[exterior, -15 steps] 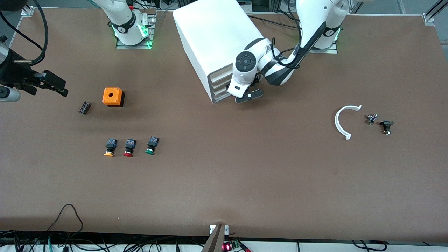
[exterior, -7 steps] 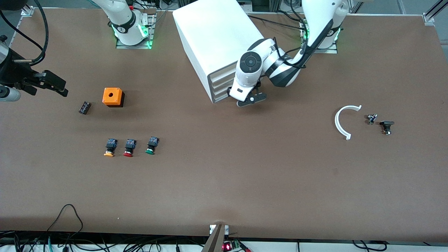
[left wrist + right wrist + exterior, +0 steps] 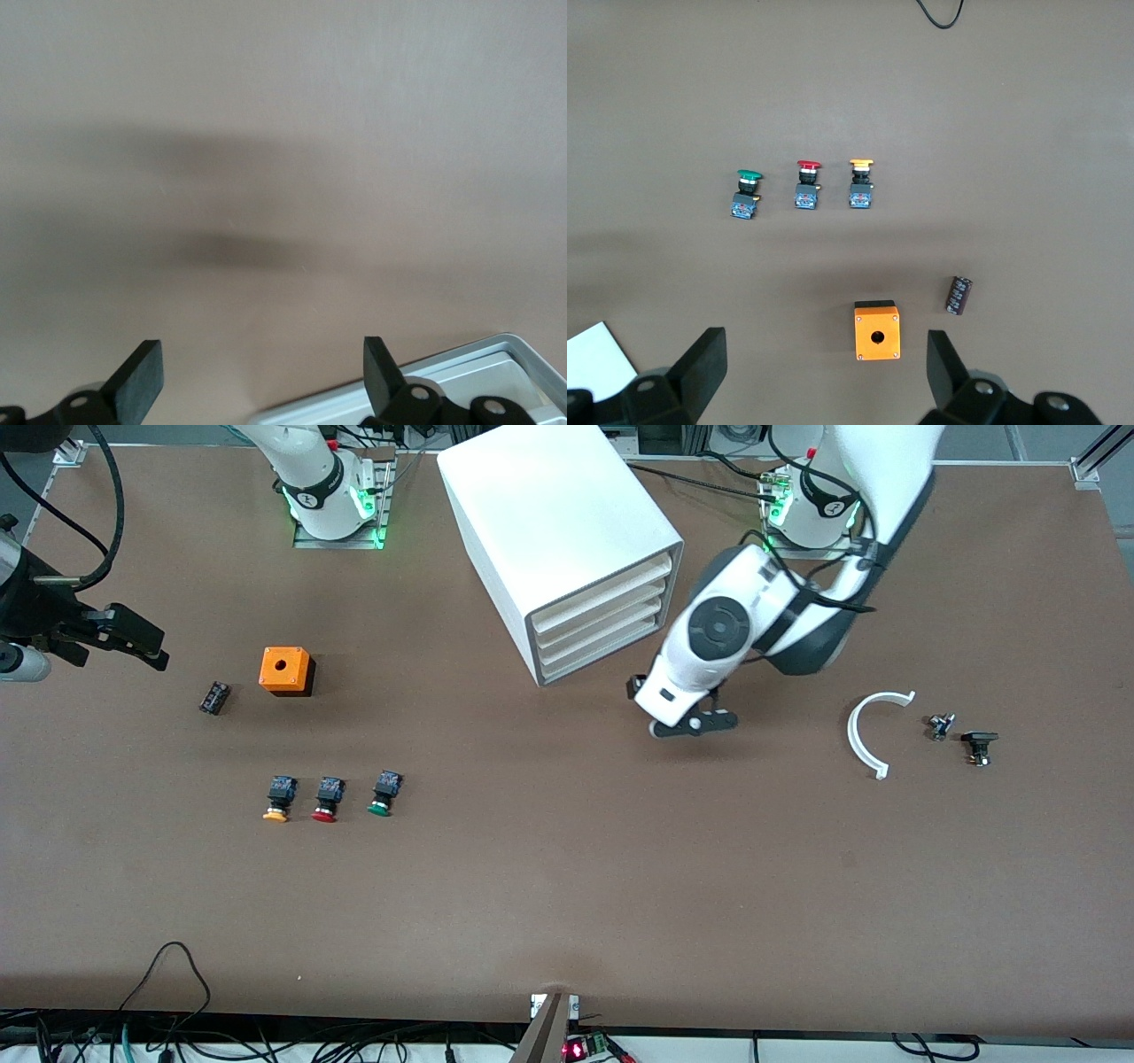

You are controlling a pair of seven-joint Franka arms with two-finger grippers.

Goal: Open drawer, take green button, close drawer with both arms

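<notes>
The white cabinet (image 3: pixel 558 522) stands at the back of the table, and its lowest drawer (image 3: pixel 595 657) sits flush and shut like the upper ones. The green-capped button (image 3: pixel 381 794) lies on the table at the end of a row of three, toward the right arm's end; it also shows in the right wrist view (image 3: pixel 747 190). My left gripper (image 3: pixel 693 726) is open and empty over bare table beside the cabinet's front corner; the left wrist view shows it (image 3: pixel 261 372) over brown table. My right gripper (image 3: pixel 151 646) is open and empty, up over the table's right arm's end (image 3: pixel 824 367).
A red-capped button (image 3: pixel 325 799) and a yellow-capped one (image 3: pixel 278 799) lie beside the green one. An orange box (image 3: pixel 285 670) and a small dark cylinder (image 3: pixel 213 697) lie farther back. A white arc (image 3: pixel 873 731) and two small parts (image 3: pixel 941 726) (image 3: pixel 979 746) lie toward the left arm's end.
My left gripper has drawn away from the cabinet's drawer fronts toward the left arm's end and the front camera, so all the fronts now show. The right arm has barely moved.
</notes>
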